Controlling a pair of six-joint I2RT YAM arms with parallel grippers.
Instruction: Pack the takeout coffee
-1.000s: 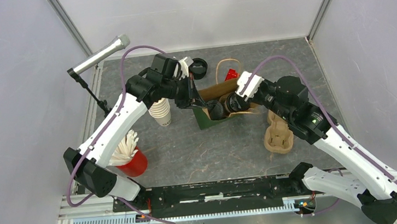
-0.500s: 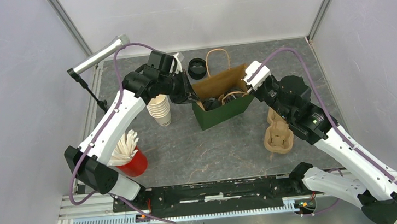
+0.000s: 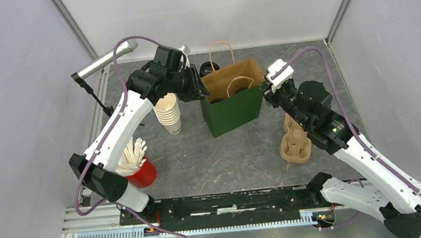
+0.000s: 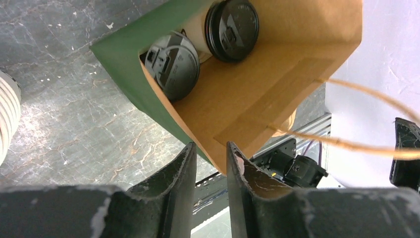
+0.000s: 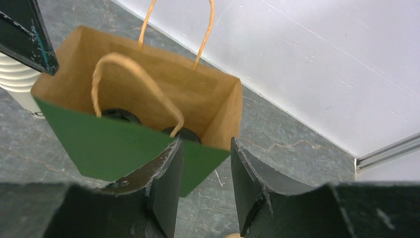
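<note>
The left gripper [image 4: 209,148] is straddling the left rim of the upright green bag [image 3: 233,110], its jaws narrowly parted. Two lidded coffee cups [image 4: 173,64] are sitting inside the bag. The right gripper [image 5: 204,146] is bracketing the bag's right corner with its jaws apart.

Seen from above, the green bag's [image 3: 233,110] walls hide the takeout coffee cups [image 4: 232,29] almost wholly. The left wrist camera shows little more than their black lids [image 4: 173,64], with the bodies sunk behind the bag's wall. The right wrist camera catches only two lid slivers over the green front. The stack of lidless cups [image 4: 7,116] is cut off at 9 o'clock. The twine handle [image 4: 369,148] at 3 o'clock is blurred. Whether the bag's rim touches the left tool [image 4: 210,153] cannot be told.
</note>
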